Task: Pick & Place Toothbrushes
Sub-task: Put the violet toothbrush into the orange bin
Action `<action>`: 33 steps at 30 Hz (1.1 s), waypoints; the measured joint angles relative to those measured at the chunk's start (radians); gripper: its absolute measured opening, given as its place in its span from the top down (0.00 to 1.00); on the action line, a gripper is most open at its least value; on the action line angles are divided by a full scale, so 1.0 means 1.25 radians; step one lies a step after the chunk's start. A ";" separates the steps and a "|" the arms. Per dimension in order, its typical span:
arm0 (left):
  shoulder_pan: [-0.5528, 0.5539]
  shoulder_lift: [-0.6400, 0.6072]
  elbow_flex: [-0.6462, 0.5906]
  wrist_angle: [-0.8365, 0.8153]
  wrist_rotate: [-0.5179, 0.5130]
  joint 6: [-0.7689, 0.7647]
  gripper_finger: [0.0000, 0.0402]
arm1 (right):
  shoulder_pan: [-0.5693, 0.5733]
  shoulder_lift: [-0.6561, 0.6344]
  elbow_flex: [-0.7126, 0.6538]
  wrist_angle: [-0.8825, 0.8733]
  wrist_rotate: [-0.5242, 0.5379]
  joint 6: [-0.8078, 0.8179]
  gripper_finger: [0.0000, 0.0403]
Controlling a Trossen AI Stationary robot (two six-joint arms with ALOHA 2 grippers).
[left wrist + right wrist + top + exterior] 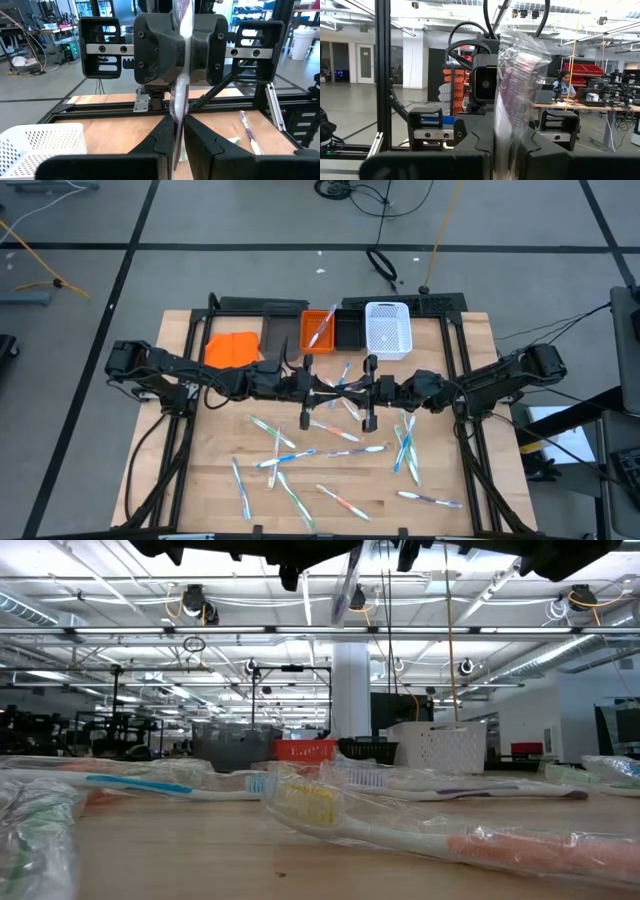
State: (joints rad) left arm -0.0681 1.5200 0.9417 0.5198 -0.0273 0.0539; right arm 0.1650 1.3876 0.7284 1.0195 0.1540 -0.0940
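Note:
A purple toothbrush in a clear wrapper [180,75] stands about upright in mid-air over the middle of the table, between my two grippers. My left gripper [318,387] reaches in level from the table's left and my right gripper [360,387] from the right; both are shut on it. The low view shows its lower end [347,585] hanging under the grippers, far above the tabletop. In the right wrist view the wrapped head [517,70] rises above my right gripper [507,145]. Several other wrapped toothbrushes [300,452] lie flat on the wooden table. My left gripper pinches the wrapped toothbrush [178,117] between its two fingers, coming level from the table's left and lying across it. The toothbrush runs up past the fingers, clear of the table. My right gripper pinches the crinkled wrapper and the brush inside [506,127] between its two fingers, slanting slightly upward from the table's right. The wrapped head stands up above the fingers, lifted clear.
Along the far edge stand a flat orange piece [232,348], a dark bin [280,330], an orange bin [318,330] with a toothbrush in it, a black bin [349,332] and a white mesh bin [388,328]. Black frame rails [190,430] flank the table.

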 joint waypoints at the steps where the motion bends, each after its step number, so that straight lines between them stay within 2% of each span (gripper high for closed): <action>1: 0.000 0.000 0.000 -0.001 0.000 0.006 0.88 | 0.000 0.000 0.000 0.000 0.000 0.000 0.97; 5: 0.000 0.000 0.000 -0.012 -0.007 0.028 0.79 | 0.001 0.001 0.000 -0.009 -0.002 0.002 0.97; 14: 0.001 -0.001 0.000 -0.024 -0.046 0.017 0.47 | 0.001 0.001 -0.001 -0.019 -0.004 0.002 0.97; 19: 0.001 -0.001 0.000 -0.043 -0.047 0.015 0.36 | 0.001 0.001 -0.001 -0.024 -0.005 0.002 0.97; 25: 0.000 -0.002 0.000 -0.065 -0.042 -0.011 0.29 | 0.001 0.001 -0.001 -0.029 -0.003 0.002 0.97; 33: -0.009 -0.031 0.000 -0.115 -0.043 0.000 0.32 | -0.017 0.001 -0.001 -0.059 0.000 0.002 0.97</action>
State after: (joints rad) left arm -0.0799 1.4818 0.9421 0.3763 -0.0805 0.0538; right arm 0.1441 1.3884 0.7273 0.9453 0.1544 -0.0917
